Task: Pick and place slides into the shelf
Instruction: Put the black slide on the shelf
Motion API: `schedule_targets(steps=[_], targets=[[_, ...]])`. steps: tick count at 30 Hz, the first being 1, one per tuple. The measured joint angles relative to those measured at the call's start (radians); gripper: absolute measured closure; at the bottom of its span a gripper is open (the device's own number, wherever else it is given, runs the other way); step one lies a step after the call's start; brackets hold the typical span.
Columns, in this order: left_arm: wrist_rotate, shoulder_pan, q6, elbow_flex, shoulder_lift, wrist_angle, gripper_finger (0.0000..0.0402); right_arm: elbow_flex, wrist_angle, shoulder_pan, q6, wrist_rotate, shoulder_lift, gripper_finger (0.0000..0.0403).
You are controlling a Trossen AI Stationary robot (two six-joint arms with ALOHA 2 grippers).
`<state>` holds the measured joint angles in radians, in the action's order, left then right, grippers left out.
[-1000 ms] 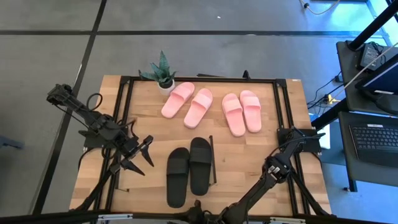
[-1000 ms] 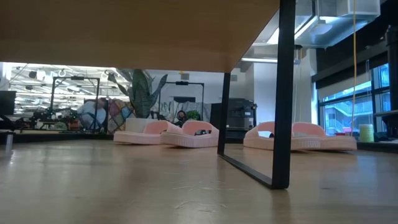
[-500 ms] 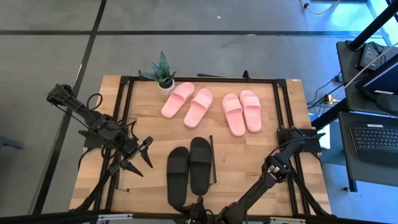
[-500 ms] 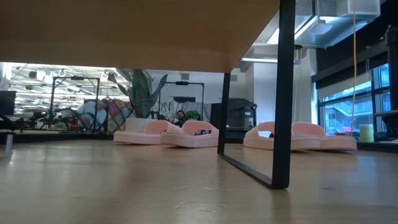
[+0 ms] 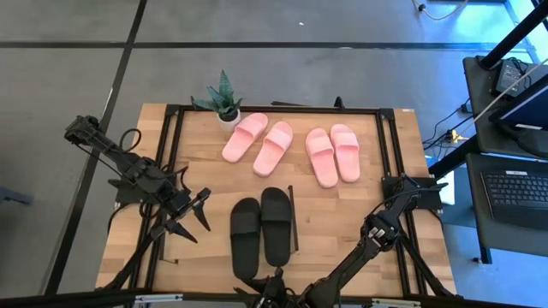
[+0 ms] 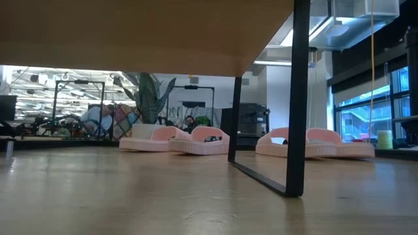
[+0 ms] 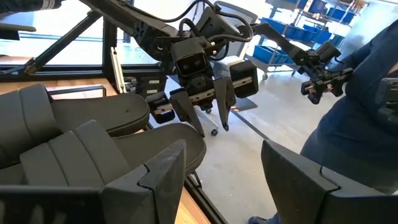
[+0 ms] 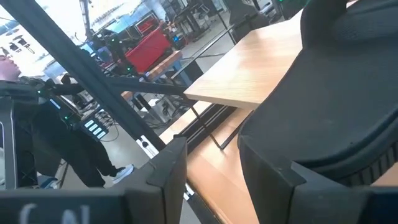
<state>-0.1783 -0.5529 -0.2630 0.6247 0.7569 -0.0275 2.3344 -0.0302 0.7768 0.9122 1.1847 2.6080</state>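
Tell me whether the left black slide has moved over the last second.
Yes. In the high view the left black slide has slid slightly away from the table's near edge, its toe now closer to level with the right black slide.

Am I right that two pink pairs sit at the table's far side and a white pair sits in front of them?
Not quite: the front pair is black, not white, as the high view shows. Two pink pairs, one and the other, do sit at the far side.

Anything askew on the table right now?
The black pair is uneven: its left slide sits lower than its partner, heel by the right gripper. The left pink pair lies angled. Nothing spilled or damaged.
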Motion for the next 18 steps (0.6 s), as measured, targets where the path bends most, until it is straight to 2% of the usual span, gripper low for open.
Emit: schedule_targets(steps=[4,10,15,18], targets=[[0.0,0.0,0.0,0.0,0.0,-0.003,0.0202,0.0,0.0,0.007,-0.001,-0.024,0.0,0.0253],[0.0,0.0,0.0,0.0,0.0,-0.003,0.0202,0.0,0.026,0.012,0.002,-0.158,0.0,0.0253],[0.0,0.0,0.0,0.0,0.0,-0.003,0.0202,0.0,-0.018,0.002,0.028,-0.17,0.0,0.0253],[0.0,0.0,0.0,0.0,0.0,-0.003,0.0202,0.0,-0.04,-0.001,-0.022,-0.164,0.001,0.0253]])
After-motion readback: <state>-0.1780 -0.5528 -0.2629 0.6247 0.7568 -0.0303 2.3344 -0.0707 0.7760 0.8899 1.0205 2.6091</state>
